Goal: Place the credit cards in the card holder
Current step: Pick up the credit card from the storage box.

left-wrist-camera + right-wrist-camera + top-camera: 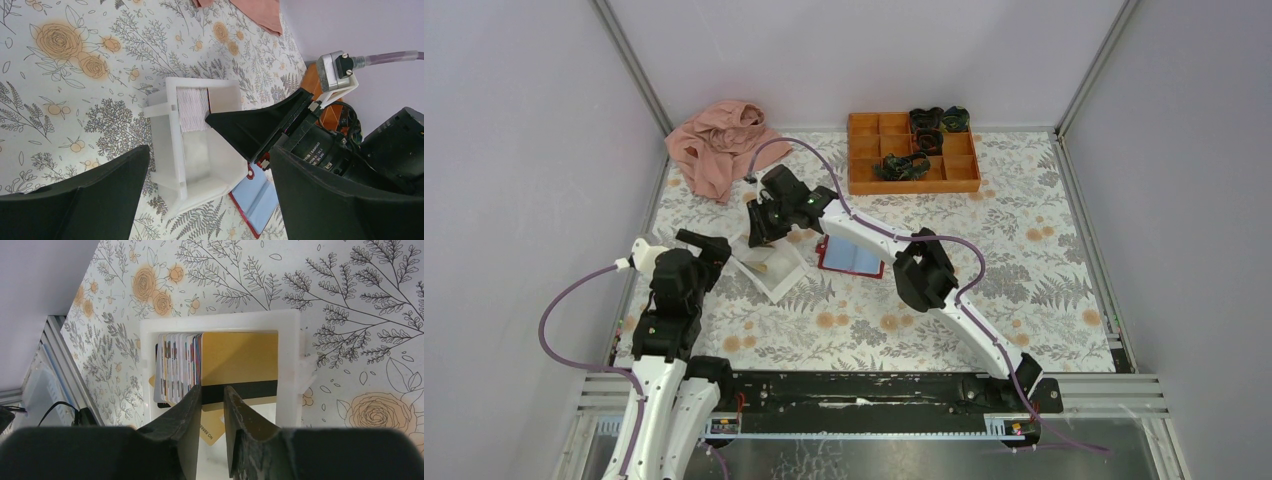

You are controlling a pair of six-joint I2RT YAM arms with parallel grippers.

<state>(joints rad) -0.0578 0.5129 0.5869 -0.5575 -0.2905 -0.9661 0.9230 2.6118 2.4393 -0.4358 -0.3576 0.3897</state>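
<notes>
The floral-patterned table [1024, 300] carried everything, and the white tray [776, 282] sat left of its middle. A crumpled pink cloth [716, 145] lay beyond the tray, toward the far left corner. The orange compartment box [865, 152] stood well apart from the tray, far and to its right, with dark tangled items [929, 125] in some of its cells.

The card holder [852, 258] lay opened flat just right of the tray, pale blue inside up and dark-red edge showing.

The right arm reached across the table, over the card holder, to the tray. The right gripper [213, 390] pointed down into the tray with its jaws drawn narrow, a slim gap between them and nothing visibly pinched. The left gripper [208, 152] hung just left of the tray, jaws spread wide and holding nothing.

Inside the tray, the credit cards [240, 357] were golden, one showing a black stripe directly under the right gripper's tips. A pack of many-coloured cards [177, 365] stood on edge beside them against one tray wall.
</notes>
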